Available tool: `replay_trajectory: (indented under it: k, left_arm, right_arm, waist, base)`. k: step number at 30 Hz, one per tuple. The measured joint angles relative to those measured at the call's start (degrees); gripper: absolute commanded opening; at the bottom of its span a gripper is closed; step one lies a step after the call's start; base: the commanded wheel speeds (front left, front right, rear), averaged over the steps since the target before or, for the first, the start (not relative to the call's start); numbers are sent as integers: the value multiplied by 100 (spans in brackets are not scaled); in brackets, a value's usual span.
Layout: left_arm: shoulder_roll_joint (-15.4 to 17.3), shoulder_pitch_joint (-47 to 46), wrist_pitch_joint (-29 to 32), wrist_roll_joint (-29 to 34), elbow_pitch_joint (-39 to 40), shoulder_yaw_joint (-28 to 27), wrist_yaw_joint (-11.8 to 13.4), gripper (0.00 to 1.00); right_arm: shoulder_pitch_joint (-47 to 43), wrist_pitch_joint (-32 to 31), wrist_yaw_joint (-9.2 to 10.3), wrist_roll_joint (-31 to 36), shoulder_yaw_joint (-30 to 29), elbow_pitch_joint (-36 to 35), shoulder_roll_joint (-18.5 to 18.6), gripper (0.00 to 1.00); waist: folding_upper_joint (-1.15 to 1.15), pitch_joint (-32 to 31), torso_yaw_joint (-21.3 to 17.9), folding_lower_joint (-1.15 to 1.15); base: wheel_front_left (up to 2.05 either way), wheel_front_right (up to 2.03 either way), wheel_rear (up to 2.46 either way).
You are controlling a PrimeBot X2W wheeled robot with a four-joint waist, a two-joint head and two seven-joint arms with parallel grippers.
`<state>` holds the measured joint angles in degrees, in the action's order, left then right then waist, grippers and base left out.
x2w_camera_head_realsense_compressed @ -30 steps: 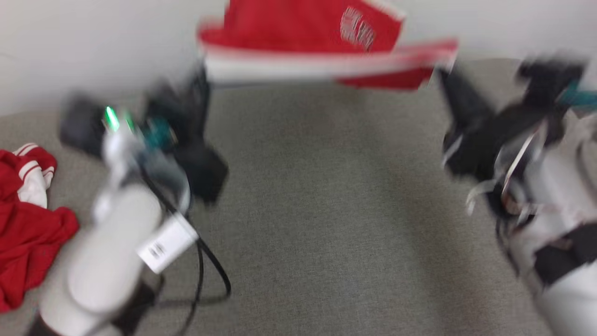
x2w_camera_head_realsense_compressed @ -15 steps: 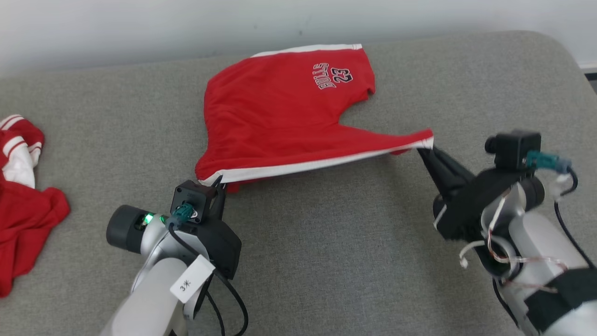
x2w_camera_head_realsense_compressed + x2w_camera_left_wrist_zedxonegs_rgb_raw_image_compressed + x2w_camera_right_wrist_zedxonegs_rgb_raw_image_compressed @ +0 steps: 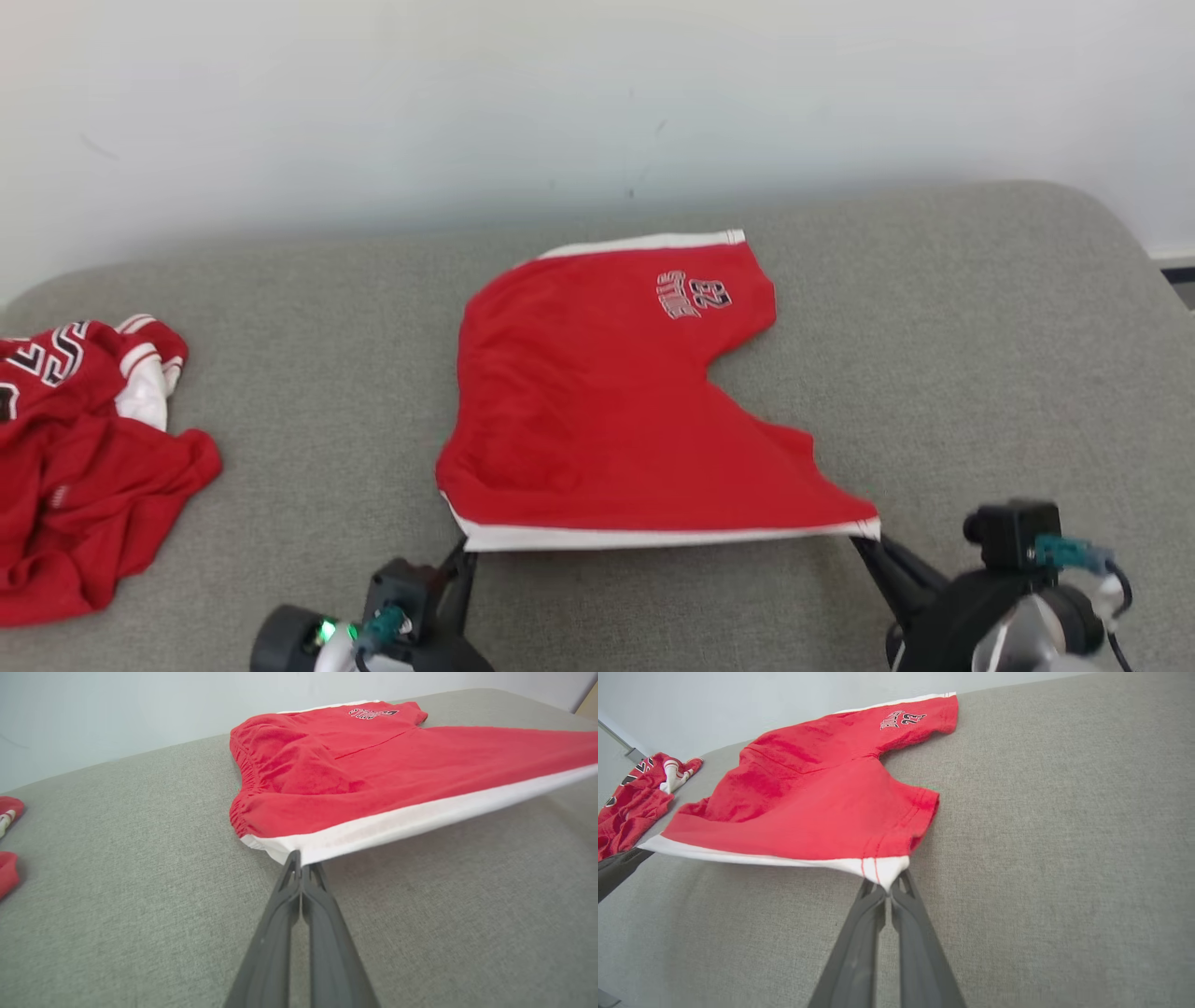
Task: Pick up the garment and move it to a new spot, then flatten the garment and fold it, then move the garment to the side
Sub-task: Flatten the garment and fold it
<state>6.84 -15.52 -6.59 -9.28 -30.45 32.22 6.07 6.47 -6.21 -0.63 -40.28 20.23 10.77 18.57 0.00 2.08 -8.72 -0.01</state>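
- Garment has settled flatter onto the grey cushion, near hem taut.
- Left gripper and right gripper each pinch 1 hem corner; flattening looks underway.

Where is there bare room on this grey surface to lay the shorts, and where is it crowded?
Bare: the grey surface between the crumpled red garment and the red shorts, and a wider patch from the shorts to the right edge. Crowded: the near strip, where the left gripper and right gripper are shut on the shorts' white hem.
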Motion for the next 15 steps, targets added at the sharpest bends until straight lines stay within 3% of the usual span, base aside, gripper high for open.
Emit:
replay_trajectory:
  k: [4,6,7,8,9,10,11,15]
  left_arm:
    - [-92,337,-55,3,31,29,1,0]
    - [-91,436,-79,3,29,13,3,10]
    - [-93,483,-105,3,33,7,4,33]
    - [-93,513,-105,3,31,1,5,77]
    - [-93,539,-108,3,33,-3,14,77]
    - [-98,570,-109,4,32,-5,24,100]
    - [-105,592,-109,3,22,-9,52,100]
    - [-33,620,-102,-4,-26,-125,104,100]
  right_arm:
    - [-545,-115,234,51,9,-221,108,0]
    - [-642,-172,298,49,16,-323,108,0]
    - [-671,-193,323,49,16,-372,108,0]
    - [-703,-199,325,49,16,-401,108,0]
    - [-726,-250,355,52,38,-406,112,0]
    - [-743,-286,374,57,59,-408,115,8]
    - [-750,-296,390,59,66,-406,115,100]
    - [-859,-410,525,113,30,-348,274,100]
  waist:
    - [0,-198,75,0]
    - [0,-244,108,0]
    - [0,-262,121,0]
    - [0,-275,132,0]
    - [0,-283,139,0]
    - [0,-288,141,0]
    - [0,-290,141,0]
    - [0,-303,135,1]
  base:
    - [0,0,0]
    - [0,0,0]
    - [0,0,0]
    - [0,0,0]
    - [0,0,0]
    - [0,0,0]
    - [0,0,0]
    - [0,0,0]
